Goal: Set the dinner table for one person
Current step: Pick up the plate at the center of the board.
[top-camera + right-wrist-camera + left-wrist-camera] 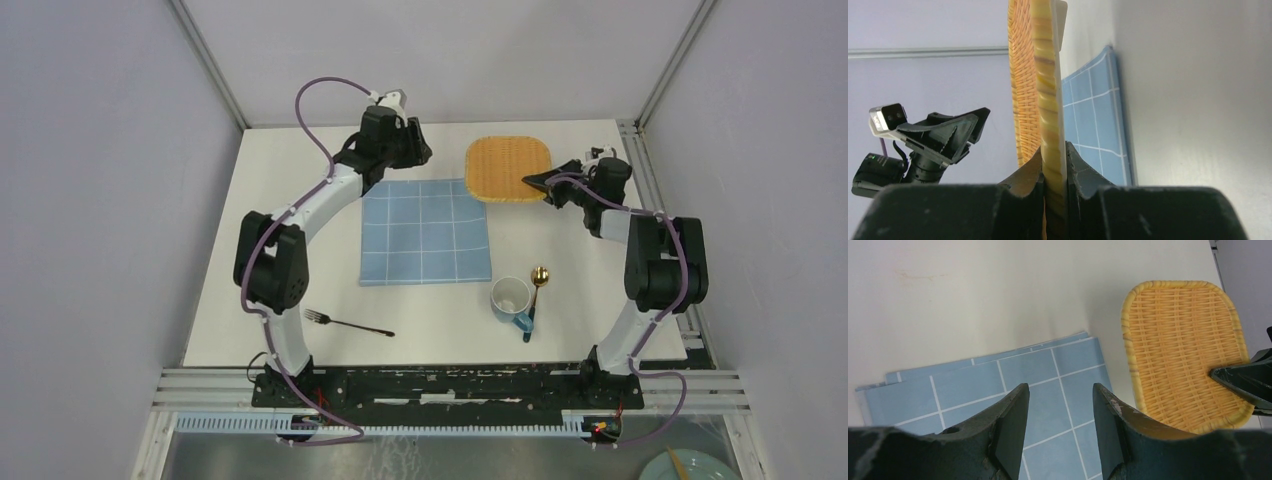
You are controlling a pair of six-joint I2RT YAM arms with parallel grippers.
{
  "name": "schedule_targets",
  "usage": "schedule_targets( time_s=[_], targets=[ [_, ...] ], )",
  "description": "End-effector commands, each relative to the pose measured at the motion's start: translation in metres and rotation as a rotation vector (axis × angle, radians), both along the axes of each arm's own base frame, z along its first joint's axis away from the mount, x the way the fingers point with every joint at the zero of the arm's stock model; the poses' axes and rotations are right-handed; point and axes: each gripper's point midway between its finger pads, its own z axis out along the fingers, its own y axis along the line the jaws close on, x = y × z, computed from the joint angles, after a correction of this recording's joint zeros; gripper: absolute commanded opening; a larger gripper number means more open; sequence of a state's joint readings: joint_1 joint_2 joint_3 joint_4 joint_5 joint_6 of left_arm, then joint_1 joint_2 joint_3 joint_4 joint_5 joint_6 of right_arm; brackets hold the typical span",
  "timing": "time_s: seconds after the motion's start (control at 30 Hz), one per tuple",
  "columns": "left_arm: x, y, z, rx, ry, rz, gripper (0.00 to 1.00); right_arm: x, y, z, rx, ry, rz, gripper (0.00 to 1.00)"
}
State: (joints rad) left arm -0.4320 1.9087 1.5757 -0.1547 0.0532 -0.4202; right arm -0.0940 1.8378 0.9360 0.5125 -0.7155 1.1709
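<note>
Right gripper is clamped on the right rim of the woven tray, only bare weave showing inside, at the far side of the white dinner table. Left gripper hangs spread above the blue cloth. The mug shows a white inside, with a spoon just beside it.

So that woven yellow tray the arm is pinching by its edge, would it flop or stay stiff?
Probably stiff: the woven tray looks flat though the right end effector pinches only one rim. Likely light, being thin wickerwork. Its ribbed rim should resist slipping.
</note>
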Motion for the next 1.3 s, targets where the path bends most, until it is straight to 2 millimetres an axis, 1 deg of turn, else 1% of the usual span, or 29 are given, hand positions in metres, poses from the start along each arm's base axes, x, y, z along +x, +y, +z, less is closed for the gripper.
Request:
schedule_targets(
  time_s=[0.0, 0.17, 0.37, 0.67, 0.9, 1.0, 1.17, 1.27],
  targets=[
    [0.004, 0.011, 0.048, -0.092, -0.103, 0.043, 0.57, -0.014, 0.031, 0.057, 0.029, -0.189, 0.123, 0.00],
    [0.001, 0.022, 0.052, -0.095, -0.107, 0.067, 0.57, -0.027, 0.054, 0.053, 0.019, -0.182, 0.169, 0.00],
    [-0.002, 0.027, 0.053, -0.100, -0.106, 0.069, 0.57, -0.041, 0.079, 0.047, 0.022, -0.172, 0.197, 0.00],
    [-0.006, 0.035, 0.053, -0.089, -0.106, 0.076, 0.57, -0.066, 0.122, 0.023, 0.028, -0.155, 0.222, 0.00],
    [-0.012, 0.039, 0.052, -0.078, -0.102, 0.076, 0.57, -0.077, 0.150, 0.006, 0.013, -0.175, 0.208, 0.00],
    [-0.015, 0.041, 0.052, -0.070, -0.101, 0.076, 0.57, -0.080, 0.160, -0.002, 0.006, -0.178, 0.204, 0.00],
    [-0.019, 0.044, 0.051, -0.058, -0.098, 0.075, 0.57, -0.081, 0.165, -0.015, 0.026, -0.179, 0.148, 0.00],
    [-0.020, 0.045, 0.052, -0.054, -0.098, 0.075, 0.57, -0.085, 0.168, -0.026, 0.023, -0.165, 0.129, 0.00]
  ],
)
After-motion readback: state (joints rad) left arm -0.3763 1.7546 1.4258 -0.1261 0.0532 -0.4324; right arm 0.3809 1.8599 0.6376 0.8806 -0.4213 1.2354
